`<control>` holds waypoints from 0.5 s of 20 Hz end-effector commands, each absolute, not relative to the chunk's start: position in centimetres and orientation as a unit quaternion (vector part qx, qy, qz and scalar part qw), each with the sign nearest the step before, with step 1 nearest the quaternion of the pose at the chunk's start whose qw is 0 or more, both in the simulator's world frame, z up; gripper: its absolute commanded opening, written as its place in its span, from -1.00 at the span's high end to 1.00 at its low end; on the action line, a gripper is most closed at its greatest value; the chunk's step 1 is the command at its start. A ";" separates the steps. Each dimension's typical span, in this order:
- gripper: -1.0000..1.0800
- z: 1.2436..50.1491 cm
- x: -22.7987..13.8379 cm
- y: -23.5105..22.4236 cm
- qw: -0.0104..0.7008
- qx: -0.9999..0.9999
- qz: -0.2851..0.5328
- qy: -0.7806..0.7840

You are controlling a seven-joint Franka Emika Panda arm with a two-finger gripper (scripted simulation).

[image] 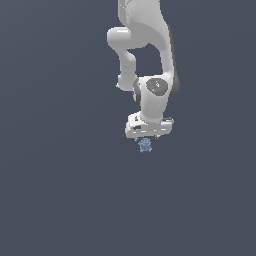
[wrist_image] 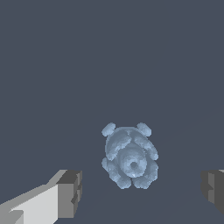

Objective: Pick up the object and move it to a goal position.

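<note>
The object is a small pale blue-grey knobbly figurine lying on the dark grey floor. The white gripper hangs just above it, pointing down, with the arm rising behind. In the wrist view the object sits between the two fingers, slightly nearer one of them. One finger and the other finger stand wide apart with dark grey pads. The gripper is open and empty. The fingertips show just below the hand in the exterior view.
The floor is a plain dark grey-blue surface. The white arm fills the upper middle of the exterior view. No goal marker shows.
</note>
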State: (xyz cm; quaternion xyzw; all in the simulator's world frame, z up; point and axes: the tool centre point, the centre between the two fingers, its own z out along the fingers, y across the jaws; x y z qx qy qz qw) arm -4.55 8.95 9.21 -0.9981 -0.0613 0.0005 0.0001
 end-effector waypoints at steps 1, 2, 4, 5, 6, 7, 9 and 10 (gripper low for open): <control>-0.92 9.1 -4.5 8.9 0.000 -0.998 0.000 -0.061; -0.92 8.9 -4.6 8.9 0.000 -0.998 0.000 -0.061; -0.92 8.4 -4.6 8.9 0.000 -0.998 0.000 -0.061; -0.92 8.0 -4.6 8.9 0.000 -0.998 0.000 -0.061; -0.92 7.6 -4.6 8.9 0.000 -0.998 0.000 -0.061; -0.92 7.1 -4.7 8.9 0.000 -0.998 0.000 -0.061; -0.92 6.0 -4.7 9.0 0.000 -0.998 0.000 -0.061; -0.92 5.5 -4.7 9.0 0.000 -0.998 0.000 -0.061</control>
